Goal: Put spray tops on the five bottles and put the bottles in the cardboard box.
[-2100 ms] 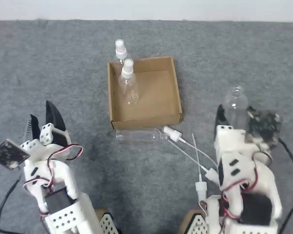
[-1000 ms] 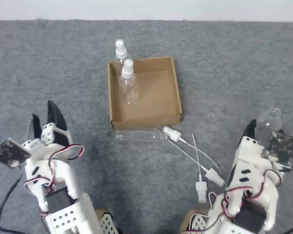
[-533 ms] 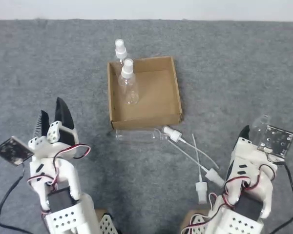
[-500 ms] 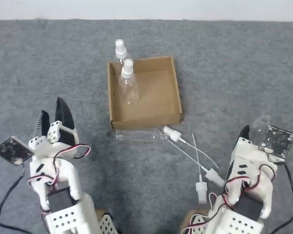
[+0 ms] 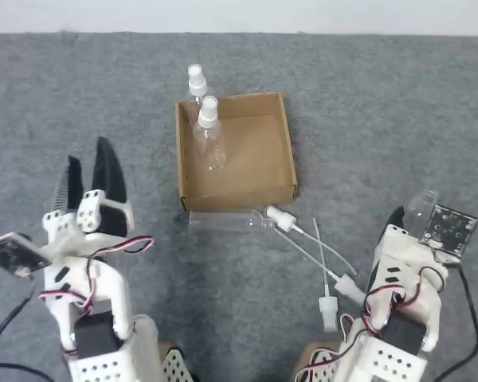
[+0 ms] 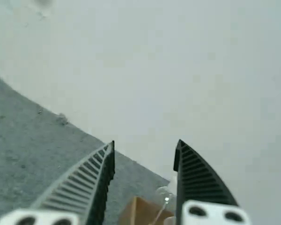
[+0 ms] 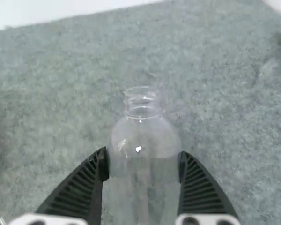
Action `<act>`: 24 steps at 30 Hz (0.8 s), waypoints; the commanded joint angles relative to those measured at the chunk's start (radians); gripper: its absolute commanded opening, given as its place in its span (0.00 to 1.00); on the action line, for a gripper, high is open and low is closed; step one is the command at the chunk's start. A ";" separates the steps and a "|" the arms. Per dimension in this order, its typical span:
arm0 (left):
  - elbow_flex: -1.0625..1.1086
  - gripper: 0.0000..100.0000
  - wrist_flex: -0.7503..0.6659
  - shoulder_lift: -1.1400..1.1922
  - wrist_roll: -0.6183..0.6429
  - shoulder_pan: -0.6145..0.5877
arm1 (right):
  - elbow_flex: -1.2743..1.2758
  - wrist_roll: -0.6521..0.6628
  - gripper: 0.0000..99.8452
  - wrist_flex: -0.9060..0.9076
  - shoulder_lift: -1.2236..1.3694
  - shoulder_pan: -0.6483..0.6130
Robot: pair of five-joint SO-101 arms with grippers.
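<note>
The right gripper (image 7: pixel 143 157) is closed on an uncapped bottle (image 7: pixel 141 126). It has lowered the bottle at the near right, close to the loose spray tops (image 5: pixel 328 305). The left gripper (image 5: pixel 88 155), open and empty, has advanced toward the far side. Capping is probably the next step.

The bottle is clear, rounded plastic with a ridged neck. The spray tops are white with thin dip tubes. The carpet (image 5: pixel 382 95) is grey and coarse. Two capped bottles are in the box.
</note>
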 commanded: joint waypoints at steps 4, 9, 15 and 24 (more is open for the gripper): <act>-0.193 0.19 -0.021 -0.014 0.011 0.123 | -0.015 -0.009 0.08 -0.030 -0.022 -0.016; -0.272 0.19 -0.021 -0.014 0.005 0.256 | -0.015 -0.008 0.08 -0.030 -0.022 -0.015; -0.369 0.19 -0.021 -0.011 -0.031 0.428 | -0.014 -0.008 0.08 -0.030 -0.022 -0.021; -0.449 0.16 -0.029 -0.011 -0.086 0.655 | -0.011 -0.008 0.08 -0.030 -0.022 -0.022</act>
